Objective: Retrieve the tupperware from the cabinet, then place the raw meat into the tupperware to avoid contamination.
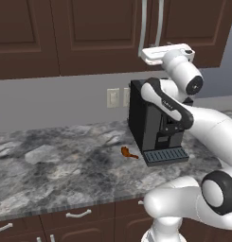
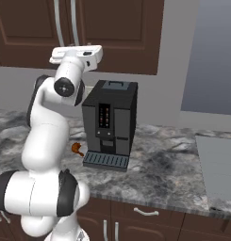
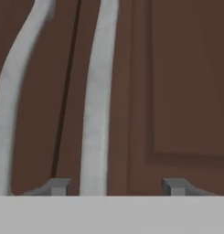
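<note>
The dark brown cabinet (image 1: pixel 98 33) hangs above the counter with its doors closed. My gripper (image 3: pixel 117 186) is raised to its two long silver bar handles (image 1: pixel 159 23). In the hand view the right-hand handle (image 3: pixel 97 100) runs between my fingertips (image 3: pixel 58 186), close to the left one, and the jaws stand apart, open. The other handle (image 3: pixel 13 91) lies outside the fingers, past the door seam. The tupperware is hidden. The raw meat (image 1: pixel 129 152) (image 2: pixel 77 149), a tiny orange-brown piece, lies on the counter just left of the coffee machine's tray.
A tall black coffee machine (image 1: pixel 150 123) (image 2: pixel 110 122) stands on the grey marble counter (image 1: pixel 56 170) below my hand. Wall outlets (image 1: pixel 112 98) sit left of it. Low drawers (image 1: pixel 78 215) with curved handles run under the counter. A flat pale grey panel (image 2: pixel 216 174) lies at the right.
</note>
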Motion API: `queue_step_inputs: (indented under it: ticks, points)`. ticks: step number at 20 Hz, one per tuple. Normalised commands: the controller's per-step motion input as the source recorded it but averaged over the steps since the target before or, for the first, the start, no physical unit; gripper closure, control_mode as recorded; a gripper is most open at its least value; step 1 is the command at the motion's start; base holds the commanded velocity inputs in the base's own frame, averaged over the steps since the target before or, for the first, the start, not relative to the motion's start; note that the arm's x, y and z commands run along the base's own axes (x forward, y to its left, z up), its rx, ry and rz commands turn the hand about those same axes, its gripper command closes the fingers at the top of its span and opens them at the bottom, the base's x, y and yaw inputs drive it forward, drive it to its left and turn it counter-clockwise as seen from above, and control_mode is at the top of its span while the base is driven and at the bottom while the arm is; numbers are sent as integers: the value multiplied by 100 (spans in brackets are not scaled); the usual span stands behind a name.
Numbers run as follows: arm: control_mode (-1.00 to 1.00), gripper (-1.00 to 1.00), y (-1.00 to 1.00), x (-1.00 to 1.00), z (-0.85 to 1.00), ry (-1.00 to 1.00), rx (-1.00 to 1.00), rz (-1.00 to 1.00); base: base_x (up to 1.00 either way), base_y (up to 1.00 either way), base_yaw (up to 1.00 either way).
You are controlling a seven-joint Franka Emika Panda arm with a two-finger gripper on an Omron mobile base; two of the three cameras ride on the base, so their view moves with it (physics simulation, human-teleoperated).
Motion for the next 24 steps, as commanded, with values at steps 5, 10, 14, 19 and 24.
queue_step_inputs:
  ticks: [5, 10, 14, 19, 24]
  points:
    - [-100, 100, 23, 30, -4, 0, 0, -3, 0, 0, 0]
    - [-100, 100, 24, 23, 0, 0, 0, -3, 0, 0, 0]
    - [-100, 100, 44, 3, 0, 0, -1, 0, 0, 0, 0]
    - [-100, 100, 44, 1, -3, 4, -2, 0, 0, 0, 0]
    - [-100, 100, 34, 11, -2, 11, -2, 0, 0, 0, 0]
